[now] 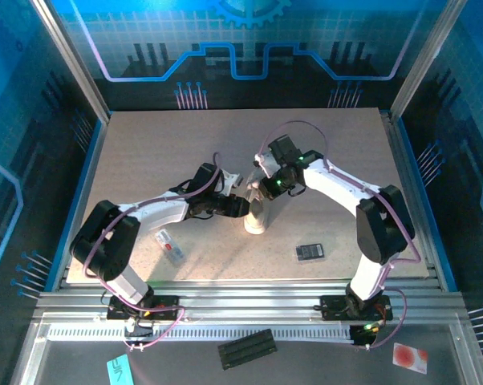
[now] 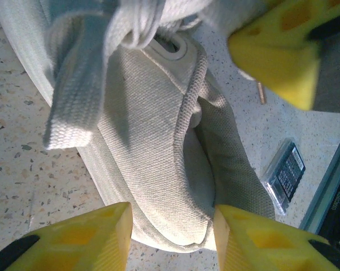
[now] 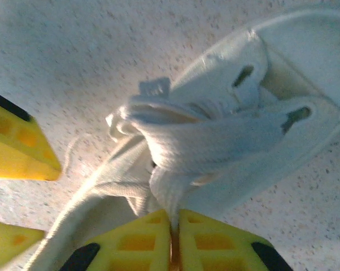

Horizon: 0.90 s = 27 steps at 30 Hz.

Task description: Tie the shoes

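The small cream shoe [image 1: 256, 218] lies on the table's middle, between both arms. In the left wrist view its woven fabric [image 2: 153, 152] fills the gap between my yellow fingers [image 2: 91, 240], and my left gripper [image 2: 173, 212] is part open around the shoe. A flat lace end [image 2: 74, 96] hangs loose from a bunched crossing above. My right gripper [image 3: 173, 217] is shut on a lace strand [image 3: 170, 192] that rises from the bunched laces over the eyelets [image 3: 243, 76]. From above, the left gripper [image 1: 240, 205] and right gripper [image 1: 261, 191] meet at the shoe.
A small black device [image 1: 310, 252] lies right of the shoe, also seen past the shoe [image 2: 286, 169]. A white-and-red packet [image 1: 170, 245] lies near the left arm. The table's metal front rail [image 1: 249, 301] runs along the near edge.
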Available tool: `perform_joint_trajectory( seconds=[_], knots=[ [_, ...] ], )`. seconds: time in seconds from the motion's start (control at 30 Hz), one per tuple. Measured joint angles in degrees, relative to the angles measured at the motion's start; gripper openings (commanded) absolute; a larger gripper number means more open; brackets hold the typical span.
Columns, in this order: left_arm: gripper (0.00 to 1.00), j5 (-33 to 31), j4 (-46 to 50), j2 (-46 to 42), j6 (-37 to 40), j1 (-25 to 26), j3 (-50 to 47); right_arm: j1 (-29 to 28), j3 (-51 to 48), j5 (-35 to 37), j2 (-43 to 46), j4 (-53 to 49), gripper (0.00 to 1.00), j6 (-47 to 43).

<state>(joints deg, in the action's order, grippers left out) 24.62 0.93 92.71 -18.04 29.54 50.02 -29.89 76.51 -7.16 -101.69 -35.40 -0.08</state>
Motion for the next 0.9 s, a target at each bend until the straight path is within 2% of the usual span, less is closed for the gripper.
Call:
perform_joint_trajectory(
  seconds=[0.07,0.13,0.3,0.47,0.6,0.73,0.9],
  knots=[
    [0.43,0.0,0.24,-0.35,0.07,0.0,0.0,0.24,-0.13,1.51,-0.85,-0.26,0.22,-1.88],
    [0.43,-0.02,0.55,-1.03,0.17,-0.02,0.0,0.81,-0.72,2.71,-1.25,-0.15,0.34,-3.21],
    [0.44,0.13,1.99,-4.59,0.46,-2.38,0.0,3.37,-3.41,3.72,-0.61,1.14,0.46,-3.32],
    [0.46,1.6,2.19,-6.32,1.7,-9.46,0.02,5.11,-7.32,3.5,4.31,2.05,0.46,-1.22],
    [0.43,3.98,1.53,-2.93,1.66,-13.68,0.42,5.2,-9.35,3.06,9.88,4.52,0.46,3.48],
    [0.37,5.86,0.98,4.83,1.57,-14.27,3.45,5.2,-12.24,1.53,11.96,8.31,0.43,9.49],
    [0.36,7.5,-0.61,12.24,1.46,-14.27,7.67,4.63,-13.86,-2.4,8.68,11.85,0.44,13.66]
  ],
)
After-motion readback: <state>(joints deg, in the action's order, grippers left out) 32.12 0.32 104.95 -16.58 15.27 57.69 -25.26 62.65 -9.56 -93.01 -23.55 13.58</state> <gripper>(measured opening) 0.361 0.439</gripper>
